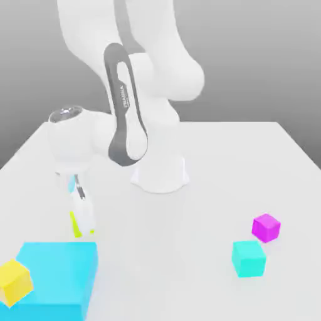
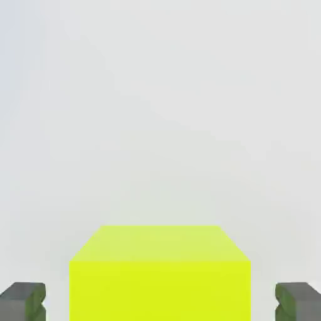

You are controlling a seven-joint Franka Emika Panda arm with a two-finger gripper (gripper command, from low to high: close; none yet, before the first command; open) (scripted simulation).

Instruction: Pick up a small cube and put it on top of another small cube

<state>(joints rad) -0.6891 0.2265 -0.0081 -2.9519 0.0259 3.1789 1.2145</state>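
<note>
Lime cube (image 2: 160, 276) sits on the table between the gripper's (image 1: 80, 216) fingers (image 2: 25, 302), which stand apart with a gap either side. Magenta cube (image 1: 266, 227) lies well off at 3 o'clock in the exterior view.

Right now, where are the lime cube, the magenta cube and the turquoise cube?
lime cube (image 2: 160, 276), hand view, on its front face.
magenta cube (image 1: 266, 227), exterior view, middle of the cube.
turquoise cube (image 1: 248, 258), exterior view, on its front face.
</note>
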